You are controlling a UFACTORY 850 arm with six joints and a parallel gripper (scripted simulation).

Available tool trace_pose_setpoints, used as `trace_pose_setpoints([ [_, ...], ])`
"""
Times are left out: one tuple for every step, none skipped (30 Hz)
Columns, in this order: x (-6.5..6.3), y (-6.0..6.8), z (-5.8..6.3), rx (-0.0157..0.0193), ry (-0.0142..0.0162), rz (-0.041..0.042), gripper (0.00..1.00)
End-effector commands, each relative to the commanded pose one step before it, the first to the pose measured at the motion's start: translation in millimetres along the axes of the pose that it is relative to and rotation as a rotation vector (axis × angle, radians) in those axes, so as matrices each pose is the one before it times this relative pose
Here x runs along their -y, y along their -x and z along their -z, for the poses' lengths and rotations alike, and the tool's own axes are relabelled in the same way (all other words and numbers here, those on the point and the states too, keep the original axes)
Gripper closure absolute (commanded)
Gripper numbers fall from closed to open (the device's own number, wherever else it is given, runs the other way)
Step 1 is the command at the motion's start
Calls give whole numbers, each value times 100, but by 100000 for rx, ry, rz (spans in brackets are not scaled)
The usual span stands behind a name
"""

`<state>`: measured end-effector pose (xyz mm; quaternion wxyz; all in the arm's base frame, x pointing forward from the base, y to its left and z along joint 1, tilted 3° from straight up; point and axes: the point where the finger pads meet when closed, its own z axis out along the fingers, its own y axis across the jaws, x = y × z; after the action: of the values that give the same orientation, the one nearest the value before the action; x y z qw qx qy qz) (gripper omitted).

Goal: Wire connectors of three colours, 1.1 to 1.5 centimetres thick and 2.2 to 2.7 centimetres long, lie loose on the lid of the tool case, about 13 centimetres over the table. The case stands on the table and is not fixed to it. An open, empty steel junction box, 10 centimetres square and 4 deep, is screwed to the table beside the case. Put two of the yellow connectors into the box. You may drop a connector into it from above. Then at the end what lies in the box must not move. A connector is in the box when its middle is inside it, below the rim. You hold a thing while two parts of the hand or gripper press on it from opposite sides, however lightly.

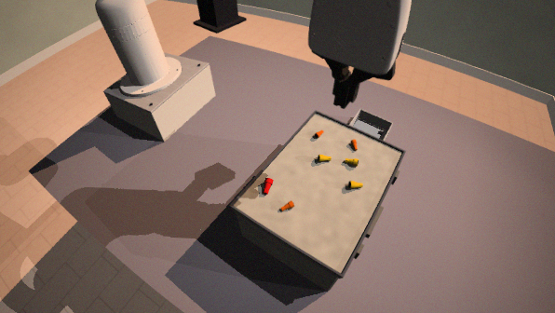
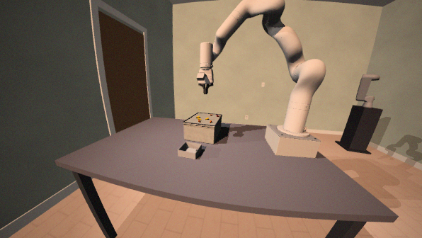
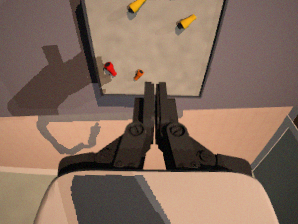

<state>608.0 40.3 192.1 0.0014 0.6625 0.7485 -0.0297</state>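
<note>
The steel junction box (image 1: 371, 124) (image 2: 190, 150) stands beside the case and looks empty. My gripper (image 1: 344, 103) (image 2: 205, 91) (image 3: 154, 95) is shut with nothing between its fingers. It hangs high above the case.
Three orange connectors (image 1: 318, 134) (image 1: 354, 144) (image 1: 287, 206) and a red connector (image 1: 267, 185) (image 3: 109, 68) also lie on the lid. The arm's base block (image 1: 160, 100) (image 2: 292, 142) stands on the table left of the case in the top view.
</note>
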Motion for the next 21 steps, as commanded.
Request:
trace_pose_setpoints([
  [-80,7,116,13,237,-10,100],
  [0,0,0,0,0,0,100],
  [0,0,0,0,0,0,100],
  [0,0,0,0,0,0,100],
  [0,0,0,0,0,0,100],
  [0,0,0,0,0,0,100],
  [0,0,0,0,0,0,100],
  [0,0,0,0,0,0,100],
  [0,0,0,0,0,0,100],
  [0,0,0,0,0,0,100],
  [0,0,0,0,0,0,100],
  [0,0,0,0,0,0,100],
  [0,0,0,0,0,0,100],
  [0,0,0,0,0,0,100],
  [0,0,0,0,0,0,100],
  [0,0,0,0,0,0,100],
  [0,0,0,0,0,0,100],
  [0,0,0,0,0,0,100],
  [0,0,0,0,0,0,100],
  [0,0,0,0,0,0,100],
  [1,-3,-11,0,0,-78,71],
])
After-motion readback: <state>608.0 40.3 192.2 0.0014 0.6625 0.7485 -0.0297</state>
